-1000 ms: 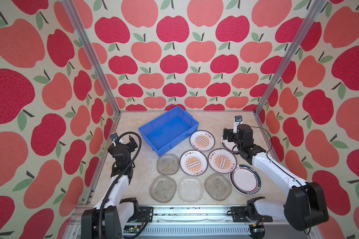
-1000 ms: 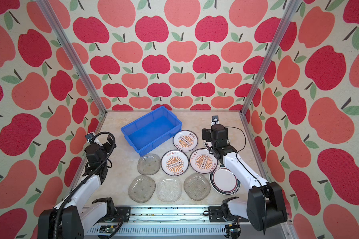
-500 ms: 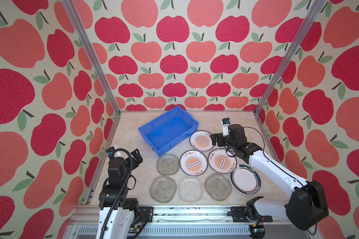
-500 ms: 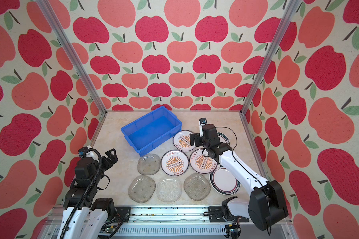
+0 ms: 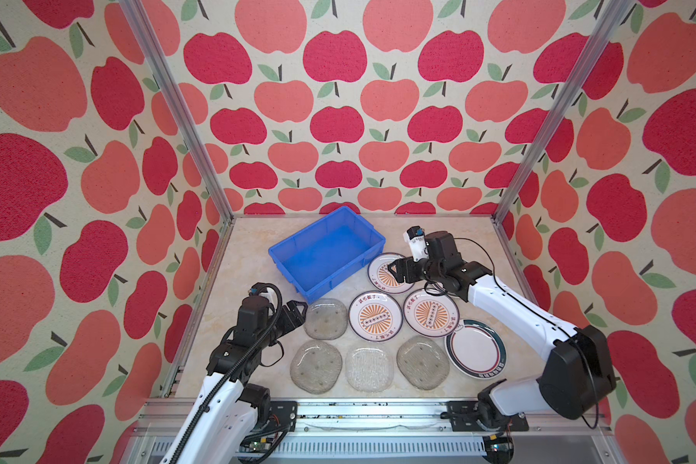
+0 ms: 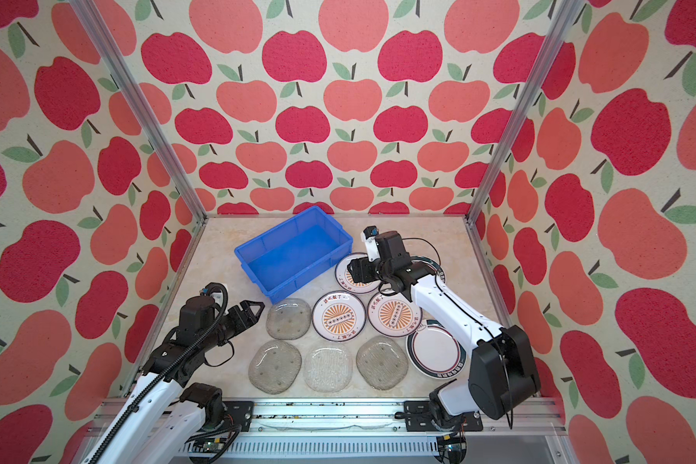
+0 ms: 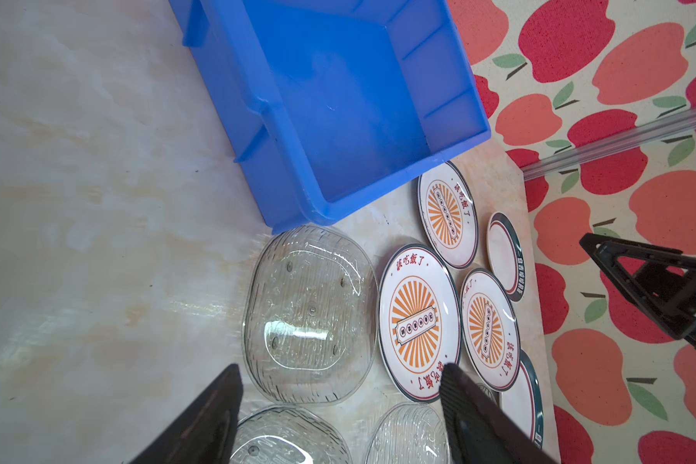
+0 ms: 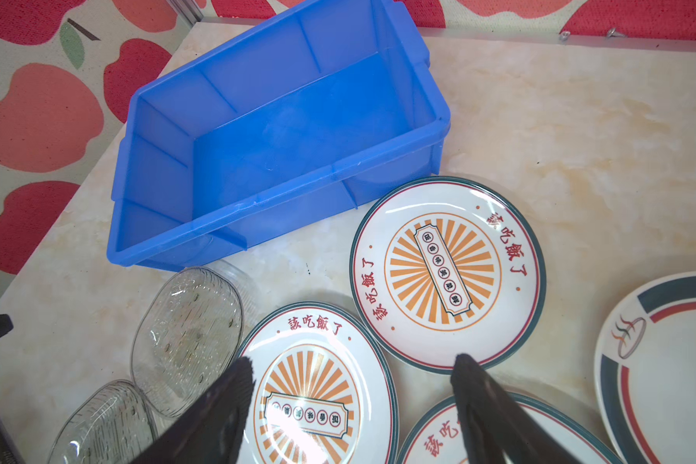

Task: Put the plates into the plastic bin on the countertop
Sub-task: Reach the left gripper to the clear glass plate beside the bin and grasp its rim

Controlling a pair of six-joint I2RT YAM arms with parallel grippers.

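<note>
The blue plastic bin (image 5: 322, 257) sits empty at the back of the countertop (image 5: 250, 281). Three sunburst plates (image 5: 375, 321) (image 5: 430, 313) (image 8: 447, 273) lie flat in front of it. Several clear glass plates (image 5: 325, 319) (image 5: 316, 371) (image 5: 368, 368) lie nearer the front rail. One green-rimmed plate (image 5: 475, 349) lies at the right, a second (image 8: 667, 373) partly under the right arm. My left gripper (image 5: 298, 311) (image 7: 340, 369) is open beside the far glass plate (image 7: 310, 313), holding nothing. My right gripper (image 5: 396, 273) (image 8: 352, 359) hovers open over the far sunburst plate.
Apple-patterned walls with aluminium posts (image 5: 177, 120) close in the left, back and right sides. A metal rail (image 5: 358, 413) runs along the front edge. Bare marble lies left of the bin and behind the right arm (image 5: 459, 237).
My left gripper swung from the left wall forward and right, up to the far glass plate. My right gripper moved left to above the far sunburst plate.
</note>
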